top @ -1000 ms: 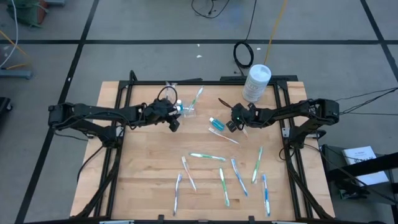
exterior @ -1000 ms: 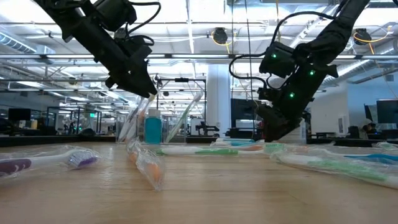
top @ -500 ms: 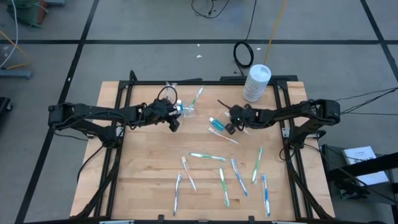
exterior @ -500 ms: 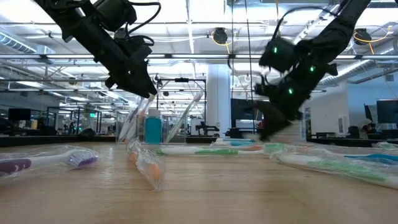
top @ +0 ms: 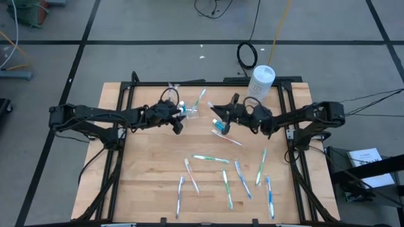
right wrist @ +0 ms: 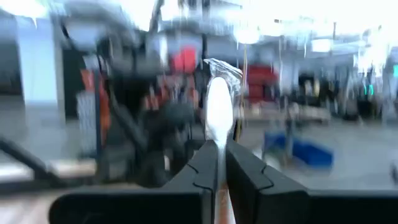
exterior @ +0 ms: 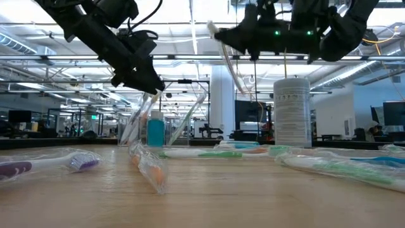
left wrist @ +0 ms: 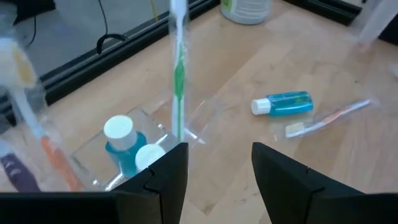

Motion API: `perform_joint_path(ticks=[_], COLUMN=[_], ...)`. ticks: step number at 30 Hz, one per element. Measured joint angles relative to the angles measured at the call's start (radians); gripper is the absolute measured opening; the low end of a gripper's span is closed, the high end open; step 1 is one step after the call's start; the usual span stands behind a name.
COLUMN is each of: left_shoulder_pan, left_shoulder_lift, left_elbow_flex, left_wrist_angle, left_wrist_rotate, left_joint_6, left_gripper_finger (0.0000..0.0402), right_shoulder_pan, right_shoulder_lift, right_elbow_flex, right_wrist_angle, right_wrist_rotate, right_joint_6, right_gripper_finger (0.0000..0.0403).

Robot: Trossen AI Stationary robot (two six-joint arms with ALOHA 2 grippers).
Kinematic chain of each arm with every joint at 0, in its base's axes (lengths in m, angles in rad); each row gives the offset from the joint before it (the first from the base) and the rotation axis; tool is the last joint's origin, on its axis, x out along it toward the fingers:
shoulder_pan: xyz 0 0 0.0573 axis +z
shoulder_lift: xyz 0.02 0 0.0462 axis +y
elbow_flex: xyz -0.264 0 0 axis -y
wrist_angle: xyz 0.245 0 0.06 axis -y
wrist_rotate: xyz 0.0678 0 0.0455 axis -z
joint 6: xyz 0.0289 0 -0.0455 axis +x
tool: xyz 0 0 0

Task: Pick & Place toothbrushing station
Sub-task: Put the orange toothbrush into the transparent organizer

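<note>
Two grippers near the wooden tabletop's (top: 151,170) far edge. Right gripper (right wrist: 216,163) clamped on a wrapped white toothbrush (right wrist: 217,115), lifted. Left gripper (left wrist: 214,163), fingers apart, at the clear plastic slotted holder (left wrist: 134,146).

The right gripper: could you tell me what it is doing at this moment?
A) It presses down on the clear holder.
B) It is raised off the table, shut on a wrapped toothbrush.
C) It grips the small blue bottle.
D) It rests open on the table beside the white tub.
B: the right gripper is shut on a wrapped toothbrush, and in the low view it is raised well above the table.
</note>
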Motion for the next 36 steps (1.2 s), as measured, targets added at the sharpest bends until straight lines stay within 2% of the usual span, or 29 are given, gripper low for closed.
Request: perform_joint_path(ticks=[3, 9, 15, 19, 21, 28, 31, 36], left_shoulder_pan=[-0.002, -0.002, -0.001, -0.002, -0.001, -0.001, -0.001, -0.001], left_shoulder_lift=[-0.019, -0.165, -0.31, -0.342, -0.342, -0.332, -0.332, -0.332], left_elbow_flex=[0.0, -0.001, -0.001, -0.001, -0.001, -0.001, -0.001, -0.001], left_wrist_angle=[-0.008, -0.068, -0.123, -0.149, -0.152, -0.193, -0.215, -0.238], left_wrist_rotate=[0.006, -0.018, -0.063, -0.065, -0.066, -0.075, -0.072, -0.024], left_joint_6=[0.059, 0.09, 0.105, 0.138, 0.14, 0.141, 0.14, 0.124], left_gripper_finger=[0.0184, 0.0184, 0.0184, 0.0184, 0.0184, 0.0184, 0.0184, 0.0184], right_shoulder_pan=[-0.002, -0.003, -0.019, -0.043, -0.06, -0.104, -0.109, -0.108], right_shoulder_lift=[0.061, 0.265, 0.466, 0.563, 0.603, 0.68, 0.678, 0.667], right_elbow_flex=[0.027, 0.15, 0.377, 0.497, 0.539, 0.566, 0.555, 0.504], right_wrist_angle=[0.123, 0.228, 0.235, 0.236, 0.228, 0.178, 0.134, 0.105], right_wrist_rotate=[0.0, 0.002, 0.003, 0.003, 0.005, 0.011, 0.059, 0.056], right_joint_6=[-0.02, -0.1, -0.136, -0.173, -0.14, 0.034, 0.111, 0.174], right_gripper_finger=[0.0008, 0.0012, 0.0011, 0.001, 0.001, 0.001, 0.0011, 0.0027])
